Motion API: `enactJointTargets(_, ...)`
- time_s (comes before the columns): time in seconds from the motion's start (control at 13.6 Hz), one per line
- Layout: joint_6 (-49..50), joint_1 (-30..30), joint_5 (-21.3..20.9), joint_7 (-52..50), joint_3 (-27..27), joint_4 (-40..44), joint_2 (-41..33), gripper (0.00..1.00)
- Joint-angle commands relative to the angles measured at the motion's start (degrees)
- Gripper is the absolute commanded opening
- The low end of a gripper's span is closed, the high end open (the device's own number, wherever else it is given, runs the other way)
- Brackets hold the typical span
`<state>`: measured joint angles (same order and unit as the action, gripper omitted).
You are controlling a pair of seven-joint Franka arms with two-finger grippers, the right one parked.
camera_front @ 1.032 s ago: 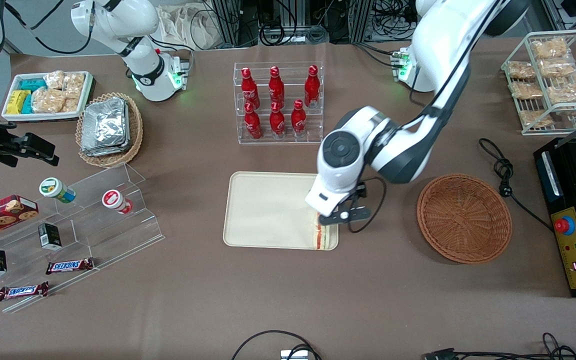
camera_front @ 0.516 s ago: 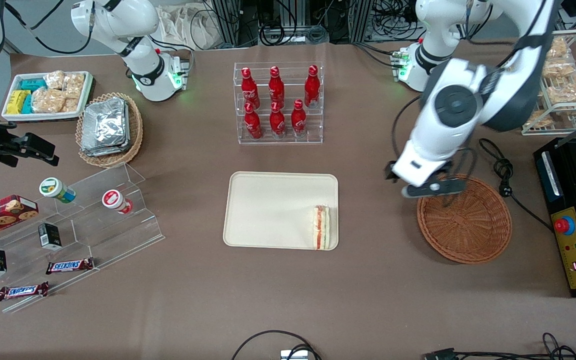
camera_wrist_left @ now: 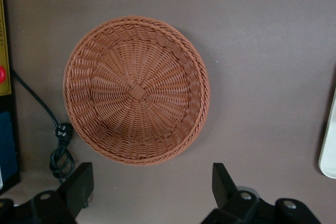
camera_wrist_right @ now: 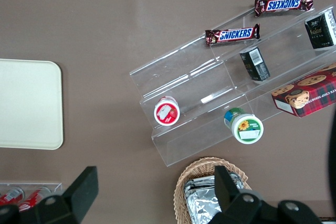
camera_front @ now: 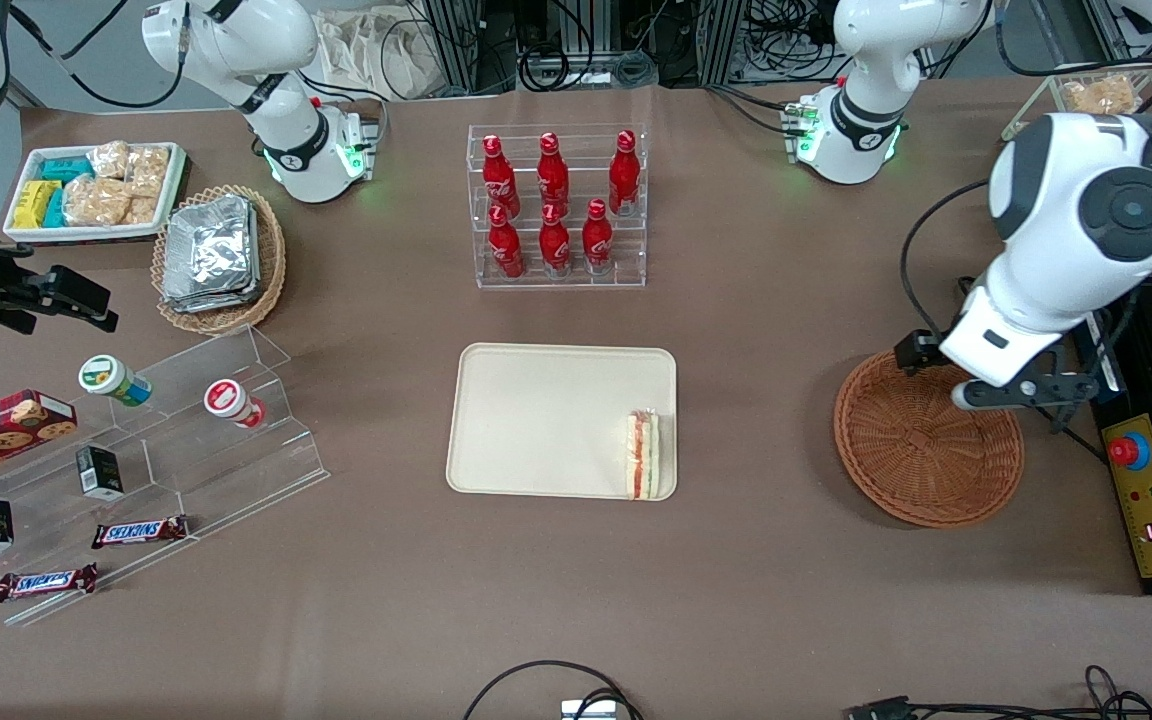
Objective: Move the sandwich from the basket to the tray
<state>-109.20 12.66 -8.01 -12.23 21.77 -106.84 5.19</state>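
Observation:
The sandwich (camera_front: 643, 455), a pale wedge with a red-orange and white stripe, lies on the cream tray (camera_front: 536, 420) in the corner near the front camera, on the basket's side. The orange-brown wicker basket (camera_front: 926, 437) stands empty beside the tray, toward the working arm's end. My left gripper (camera_front: 1011, 390) hangs above the basket's rim at that end, well apart from the sandwich. In the left wrist view the gripper (camera_wrist_left: 151, 187) is open with nothing between its black fingers (camera_wrist_left: 79, 182), the basket (camera_wrist_left: 136, 90) lies under it, and an edge of the tray (camera_wrist_left: 329, 145) shows.
A clear rack of red bottles (camera_front: 556, 205) stands farther from the camera than the tray. A black appliance with a red button (camera_front: 1131, 450) and a coiled cable (camera_front: 1006, 340) flank the basket. An acrylic stepped shelf (camera_front: 186, 430), a foil-pack basket (camera_front: 216, 255) and a snack tray (camera_front: 91, 190) lie toward the parked arm's end.
One second ago the gripper was at the sandwich on the tray. It has let go and swung away over the basket toward the working arm's end. The sandwich stays on the tray.

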Motion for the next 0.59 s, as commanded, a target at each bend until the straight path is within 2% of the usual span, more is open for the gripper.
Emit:
enactJointTargets(0.0,0.74,1.14,0.10,1.69,0.64,4.09,3.50,1.00)
enactJointTargets(0.52,3.20,1.23,-0.25,0.72,0.64,8.67,5.35,1.00)
